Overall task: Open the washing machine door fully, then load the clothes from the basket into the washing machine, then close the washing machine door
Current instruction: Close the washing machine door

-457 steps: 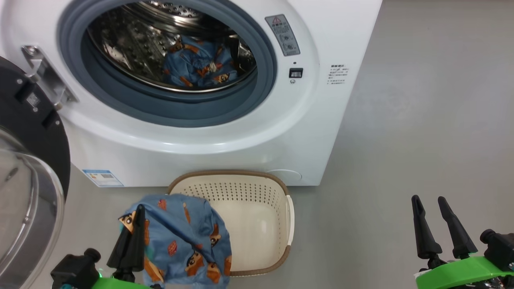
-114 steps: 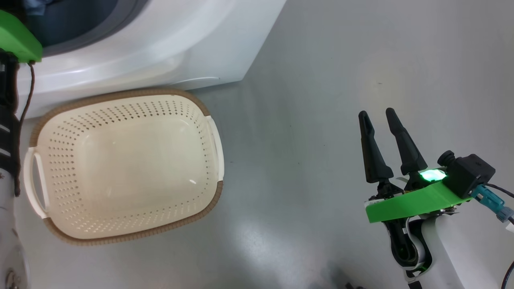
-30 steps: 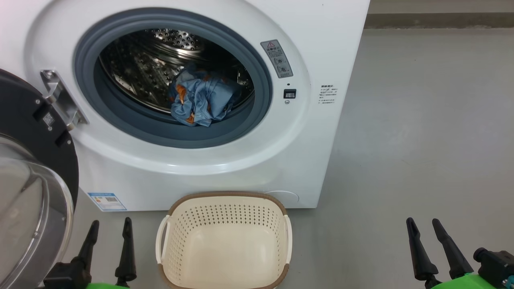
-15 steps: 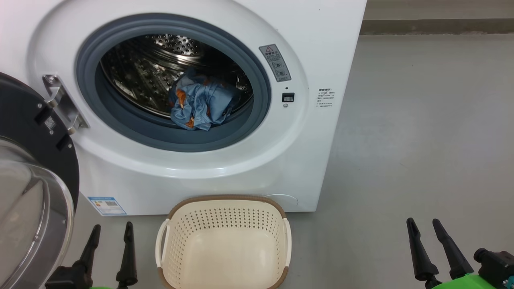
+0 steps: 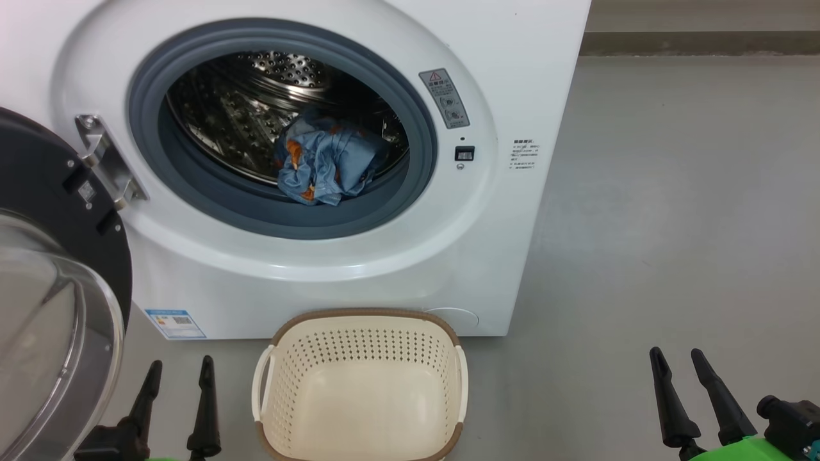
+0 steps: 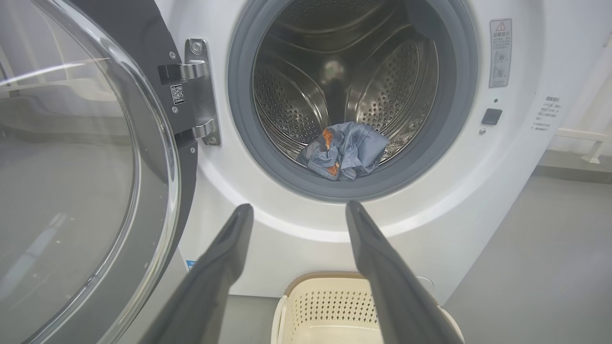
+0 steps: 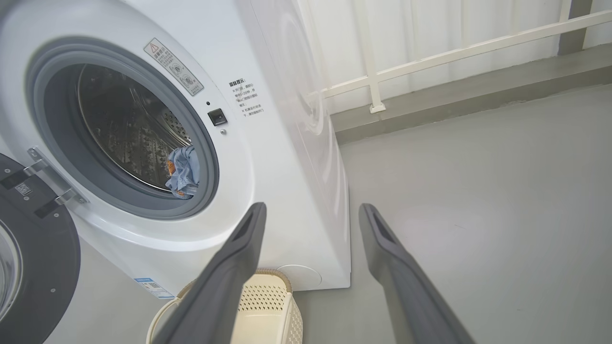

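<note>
Grey floor: white washing machine stands on it, cream basket just before its front.

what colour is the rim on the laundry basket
Brown, woven-look, on the cream perforated plastic basket; shows best in the head view.

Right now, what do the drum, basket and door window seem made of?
The drum looks like stainless steel: shiny, with punched holes. The basket looks like matte cream plastic, perforated, with a brown woven-look rim. The door window is clear and glossy; glass or plastic, I cannot tell.
</note>
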Tool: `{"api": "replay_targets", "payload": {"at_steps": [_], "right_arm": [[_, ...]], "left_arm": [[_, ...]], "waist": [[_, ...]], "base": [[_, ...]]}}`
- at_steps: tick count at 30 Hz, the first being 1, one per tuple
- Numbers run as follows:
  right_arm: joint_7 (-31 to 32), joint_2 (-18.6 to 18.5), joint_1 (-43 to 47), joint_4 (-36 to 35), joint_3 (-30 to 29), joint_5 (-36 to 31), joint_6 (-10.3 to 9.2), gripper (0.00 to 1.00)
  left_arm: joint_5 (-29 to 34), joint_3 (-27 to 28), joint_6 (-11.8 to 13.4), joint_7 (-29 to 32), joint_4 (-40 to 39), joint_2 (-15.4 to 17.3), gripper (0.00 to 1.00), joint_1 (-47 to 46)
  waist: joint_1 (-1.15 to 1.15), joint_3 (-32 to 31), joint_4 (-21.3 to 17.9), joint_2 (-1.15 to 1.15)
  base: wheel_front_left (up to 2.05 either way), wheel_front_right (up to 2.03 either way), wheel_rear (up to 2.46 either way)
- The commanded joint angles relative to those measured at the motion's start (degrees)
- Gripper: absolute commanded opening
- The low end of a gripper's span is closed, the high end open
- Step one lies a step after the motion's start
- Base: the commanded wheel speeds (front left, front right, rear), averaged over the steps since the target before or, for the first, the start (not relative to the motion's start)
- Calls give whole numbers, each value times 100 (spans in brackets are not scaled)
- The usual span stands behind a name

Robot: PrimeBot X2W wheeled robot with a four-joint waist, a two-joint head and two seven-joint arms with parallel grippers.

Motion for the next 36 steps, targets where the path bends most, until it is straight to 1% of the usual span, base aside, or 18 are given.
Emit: {"api": "replay_targets", "payload": {"at_steps": [1,13,18,27,31,36], "right_arm": [[-46,-139,-18,-134,111,44,43,100],[-46,-157,-7,-148,93,57,43,100],[-46,-153,-5,-151,96,57,43,100],[-46,-148,-29,-159,119,46,43,100],[-46,-153,-49,-167,142,43,43,100],[-46,-166,-59,-203,271,43,43,100]], "left_arm": [[35,198,-12,-36,-95,39,100,-115],[-40,109,-12,-36,-187,34,100,-75],[-80,46,-12,-36,-227,70,100,-57],[-132,-19,-12,-36,-214,100,100,-70],[-163,-38,-12,-36,-201,101,100,-86],[-170,-9,-12,-36,-199,87,100,-52]], "waist": [[0,5,9,0],[0,-8,54,0],[0,-17,83,0],[0,-4,189,0],[0,-6,328,0],[0,-57,602,0]], "base": [[-99,99,0],[-157,157,0],[-108,108,0],[-22,22,0],[0,0,0],[0,0,0]]}}
